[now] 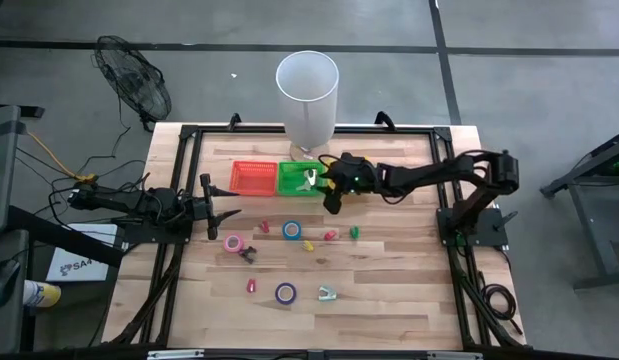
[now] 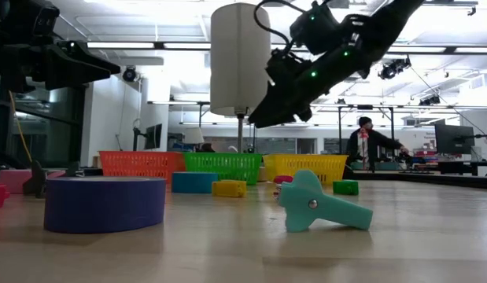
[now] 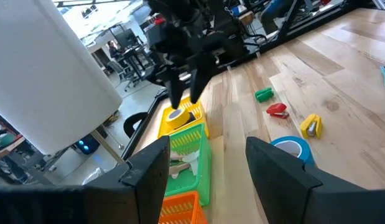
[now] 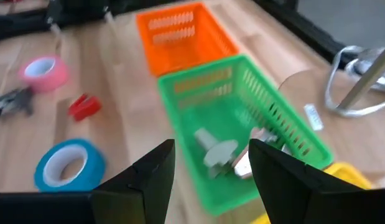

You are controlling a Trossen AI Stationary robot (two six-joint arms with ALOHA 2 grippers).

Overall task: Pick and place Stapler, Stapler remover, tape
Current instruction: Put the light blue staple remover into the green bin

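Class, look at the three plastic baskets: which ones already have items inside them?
The green basket, the middle one, holds pale items. The orange basket beside it looks empty; the yellow basket holds a tape roll.

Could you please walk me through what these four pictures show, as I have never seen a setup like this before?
This is a robot with two dark arms at a wooden table. One picture looks straight down from above, one looks level across the table top, and two come from cameras on the arms' wrists.

The right end effector hangs over the green basket, fingers apart and holding nothing; a pale tool lies in that basket. The left end effector waits at the table's left side, open and empty.

An orange basket stands beside the green one, with a yellow basket on its other side and a tall white cylinder behind. Scattered on the wood are tape rolls in pink, blue and purple, plus small coloured tools, including a teal one.
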